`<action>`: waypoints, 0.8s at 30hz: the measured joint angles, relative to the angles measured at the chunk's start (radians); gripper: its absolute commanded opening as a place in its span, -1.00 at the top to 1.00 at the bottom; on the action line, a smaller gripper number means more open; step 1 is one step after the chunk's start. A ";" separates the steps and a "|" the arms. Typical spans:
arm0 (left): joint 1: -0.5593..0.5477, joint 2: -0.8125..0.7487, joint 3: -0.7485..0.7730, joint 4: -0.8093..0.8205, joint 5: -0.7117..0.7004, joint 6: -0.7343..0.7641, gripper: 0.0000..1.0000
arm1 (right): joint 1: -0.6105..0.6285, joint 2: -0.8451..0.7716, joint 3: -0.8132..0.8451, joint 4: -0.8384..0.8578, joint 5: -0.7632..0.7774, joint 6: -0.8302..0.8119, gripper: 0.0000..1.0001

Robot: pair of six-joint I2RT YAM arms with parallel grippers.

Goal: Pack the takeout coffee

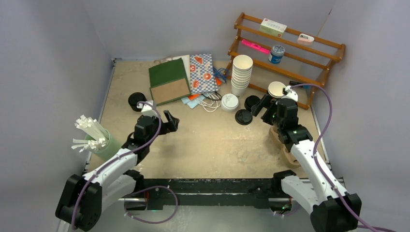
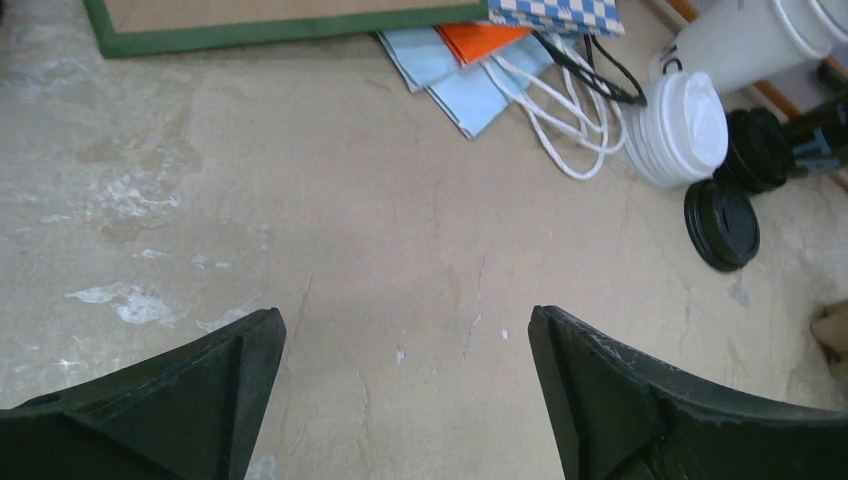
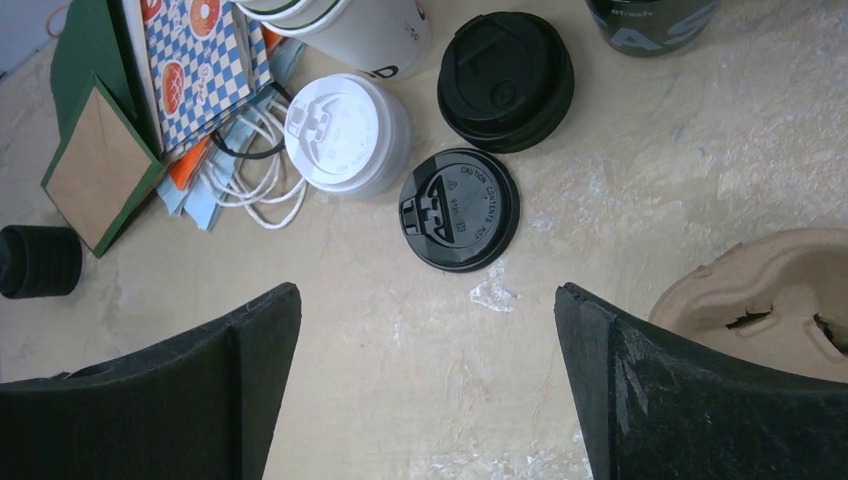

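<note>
The takeout coffee (image 1: 276, 89) stands at the right back of the table, in front of the wooden rack; its round pale top shows from above. In the right wrist view only its dark green body (image 3: 650, 25) shows at the top edge. My right gripper (image 1: 263, 107) is open and empty, just left of and in front of the cup; in its wrist view (image 3: 428, 290) it hangs over bare table. My left gripper (image 1: 171, 122) is open and empty over the table's left middle, as its wrist view (image 2: 405, 320) shows, far from the cup.
A stack of white lids (image 1: 229, 102), a single black lid (image 1: 243, 117) and a black lid stack (image 1: 251, 102) lie near the right gripper. Nested white cups (image 1: 241, 72), paper bags (image 1: 168, 81), a pulp cup carrier (image 3: 760, 300) and a green cup of white sticks (image 1: 96, 137) stand around.
</note>
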 measured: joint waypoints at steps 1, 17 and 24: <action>0.000 0.006 0.027 -0.035 -0.023 -0.010 -1.00 | 0.000 -0.002 0.000 -0.001 -0.001 0.000 -0.97; -0.008 0.488 0.610 -0.148 -0.146 0.163 -0.99 | 0.000 -0.058 0.014 -0.079 -0.177 0.010 -0.97; -0.039 0.798 0.989 -0.314 -0.307 0.231 -0.84 | 0.000 -0.066 0.031 -0.129 -0.181 0.002 -0.97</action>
